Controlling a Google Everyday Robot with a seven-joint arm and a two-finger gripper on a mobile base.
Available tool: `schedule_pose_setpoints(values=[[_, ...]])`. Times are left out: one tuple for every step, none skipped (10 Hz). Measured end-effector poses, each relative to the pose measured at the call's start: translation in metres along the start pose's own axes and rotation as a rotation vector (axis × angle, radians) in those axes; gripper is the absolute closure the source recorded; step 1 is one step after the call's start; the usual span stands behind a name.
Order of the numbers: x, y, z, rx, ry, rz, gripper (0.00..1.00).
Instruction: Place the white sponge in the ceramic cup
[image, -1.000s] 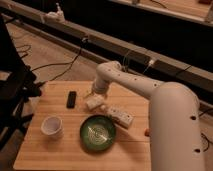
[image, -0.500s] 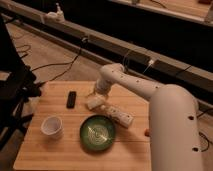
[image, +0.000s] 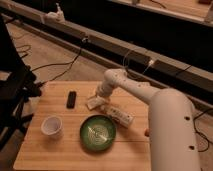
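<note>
The white sponge (image: 95, 103) is a small off-white block lying on the wooden table (image: 60, 150), just right of the black remote. My gripper (image: 98, 97) is down at the sponge at the end of the white arm, reaching in from the right; it covers the sponge's upper right part. The ceramic cup (image: 51, 126) stands upright and apart at the front left of the table, well away from the gripper.
A black remote (image: 72, 99) lies left of the sponge. A green patterned bowl (image: 98, 132) sits in front of it. A white power-strip-like bar (image: 119, 115) lies right of the bowl. A black chair (image: 15, 90) stands at the left, cables on the floor behind.
The arm has shifted slightly down and toward the sponge. The sponge, cup, bowl and remote stay where they were.
</note>
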Motion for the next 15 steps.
schedule_pose_setpoints(values=[[-0.006,-0.001,0.008,-0.002,-0.025,-0.018,0.49],[-0.006,-0.002,0.01,-0.004,-0.032,-0.024,0.57],[-0.008,-0.002,0.013,-0.007,-0.044,-0.032,0.67],[-0.011,-0.003,0.015,-0.011,-0.056,-0.041,0.77],[-0.013,-0.002,0.016,-0.017,-0.066,-0.046,0.86],[-0.018,-0.001,0.02,-0.019,-0.082,-0.047,0.96],[-0.017,-0.001,0.015,-0.026,-0.076,-0.054,1.0],[-0.016,-0.004,0.011,-0.032,-0.07,-0.067,1.0],[-0.007,-0.005,-0.001,-0.043,-0.043,-0.081,1.0],[0.002,-0.007,-0.017,-0.053,-0.007,-0.096,1.0],[0.009,-0.014,-0.033,-0.058,0.026,-0.115,1.0],[0.013,-0.022,-0.043,-0.063,0.045,-0.134,1.0],[0.017,-0.034,-0.057,-0.071,0.068,-0.163,1.0],[0.018,-0.045,-0.071,-0.081,0.086,-0.187,1.0],[0.018,-0.054,-0.078,-0.087,0.094,-0.205,1.0]])
